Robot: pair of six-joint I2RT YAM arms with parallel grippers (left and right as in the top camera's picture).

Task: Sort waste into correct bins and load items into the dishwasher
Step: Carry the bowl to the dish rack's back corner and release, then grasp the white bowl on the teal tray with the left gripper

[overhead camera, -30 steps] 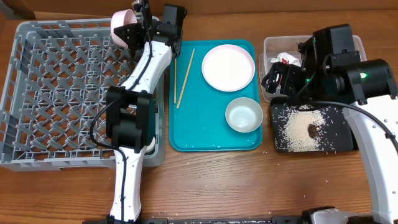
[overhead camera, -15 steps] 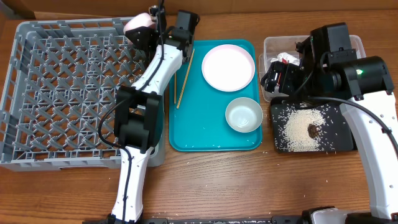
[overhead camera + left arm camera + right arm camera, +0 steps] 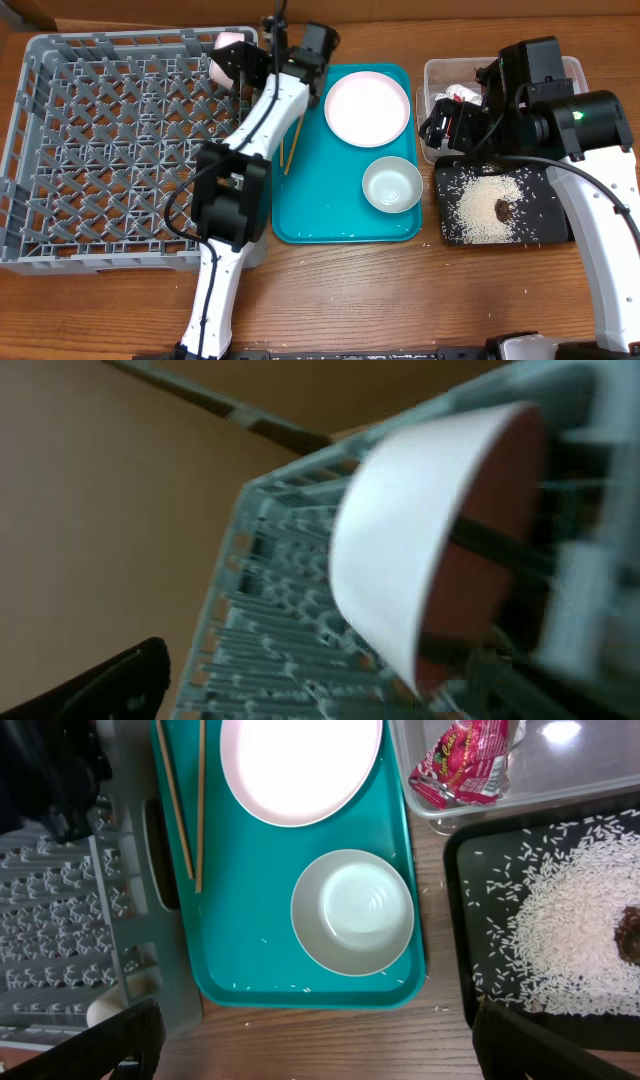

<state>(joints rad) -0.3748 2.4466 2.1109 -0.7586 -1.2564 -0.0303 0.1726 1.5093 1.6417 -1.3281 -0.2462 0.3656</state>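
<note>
The pale pink bowl (image 3: 229,52) lies tipped on its side at the back right corner of the grey dish rack (image 3: 100,150). My left gripper (image 3: 258,62) is right beside the bowl, open. In the left wrist view the bowl (image 3: 420,530) is right of centre in the frame, in the rack (image 3: 270,620); the left gripper (image 3: 345,660) has its jaws wide apart. My right gripper (image 3: 450,125) hangs open between the teal tray and the bins, nothing in it (image 3: 320,1055). The plate (image 3: 367,108), blue-grey bowl (image 3: 392,184) and chopsticks (image 3: 293,140) lie on the teal tray (image 3: 330,225).
The clear tub (image 3: 435,75) at the back right holds the red-and-white wrapper (image 3: 465,765). The black tray (image 3: 555,225) in front of it holds rice (image 3: 485,205) and a brown lump (image 3: 503,209). Stray grains lie on the teal tray and the wood.
The left arm carried the pink bowl rightward along the rack's back edge, and its jaws went from shut to open. The right arm stayed still.
</note>
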